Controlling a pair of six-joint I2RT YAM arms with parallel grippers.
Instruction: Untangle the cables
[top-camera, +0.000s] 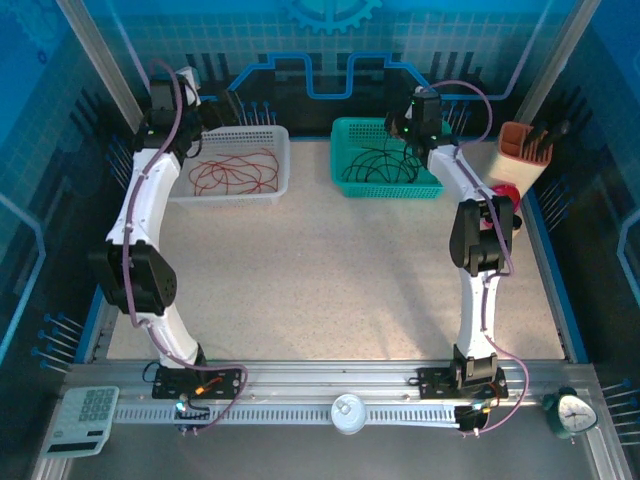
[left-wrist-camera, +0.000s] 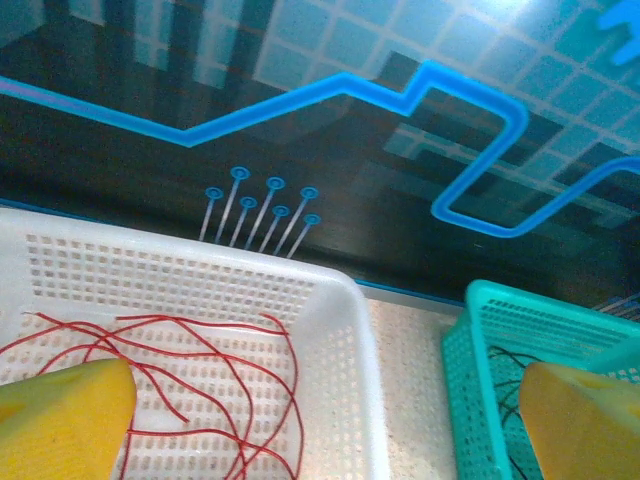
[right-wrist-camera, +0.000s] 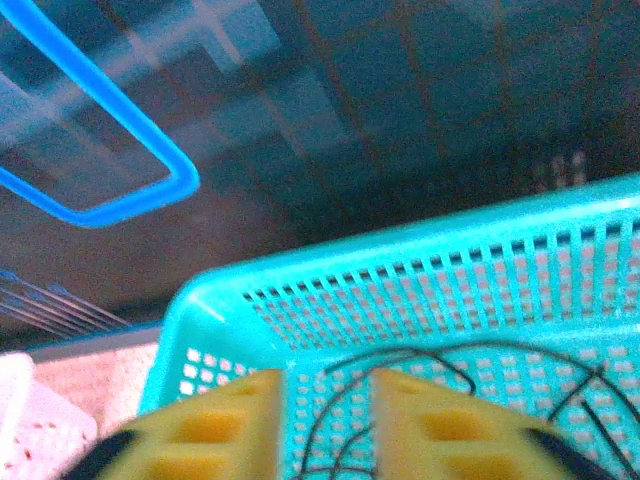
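Found red cables in the white basket below the wide-open left hand and black cables in the teal basket below the right hand, parted and seemingly empty though blurred; judged sorting near complete, requiring next a clean lift clear of strands.

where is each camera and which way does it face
Top external: above and behind the robot, looking down on the table; left arm and right arm reach to a white basket of red cables and a teal basket of black cables.
Left wrist: above the white basket, looking past its far right corner to the back wall; left gripper open.
Right wrist: over the teal basket, facing the back wall; right gripper open.
Shared: both wrist views show the teal basket.
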